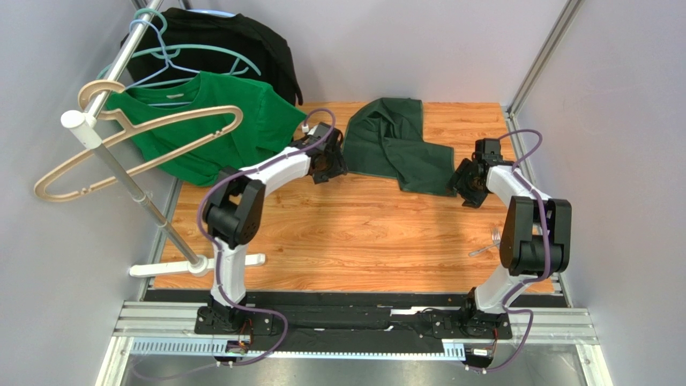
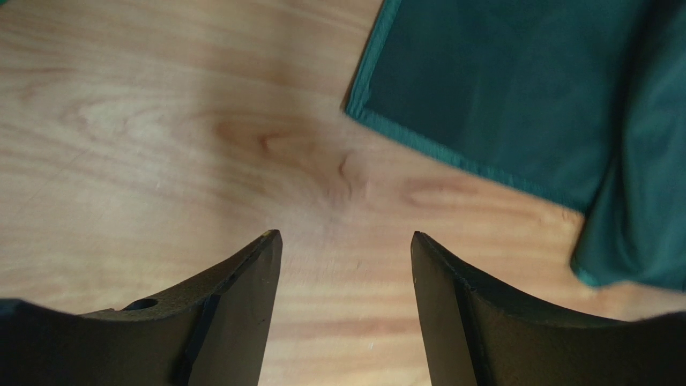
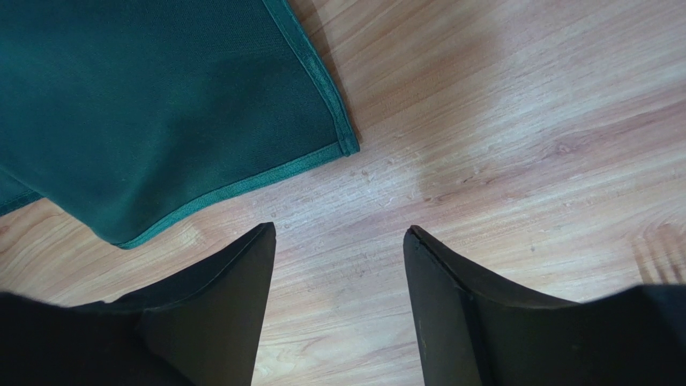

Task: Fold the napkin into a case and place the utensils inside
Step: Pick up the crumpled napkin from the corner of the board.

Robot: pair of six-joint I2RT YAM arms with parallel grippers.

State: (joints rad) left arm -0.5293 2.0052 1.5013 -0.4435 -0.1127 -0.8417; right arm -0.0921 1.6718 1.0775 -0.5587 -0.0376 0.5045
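The napkin [image 1: 394, 145] is a dark forest-green cloth lying crumpled and loosely doubled over at the back middle of the wooden table. My left gripper [image 1: 328, 166] hovers just off its left edge, open, with only bare wood between the fingers; the left wrist view has the gripper [image 2: 346, 237] below a hemmed corner of the napkin [image 2: 523, 88]. My right gripper [image 1: 467, 182] is open beside the cloth's lower right corner; in its wrist view the gripper [image 3: 338, 229] stands just short of the napkin [image 3: 161, 104]. A silver utensil [image 1: 485, 248] lies by the right arm's elbow, partly hidden.
A clothes rack [image 1: 121, 161] stands at the left with a bright green T-shirt [image 1: 217, 121], a black garment [image 1: 225, 44] and an empty beige hanger [image 1: 129, 149]. Grey walls close in the table's back and sides.
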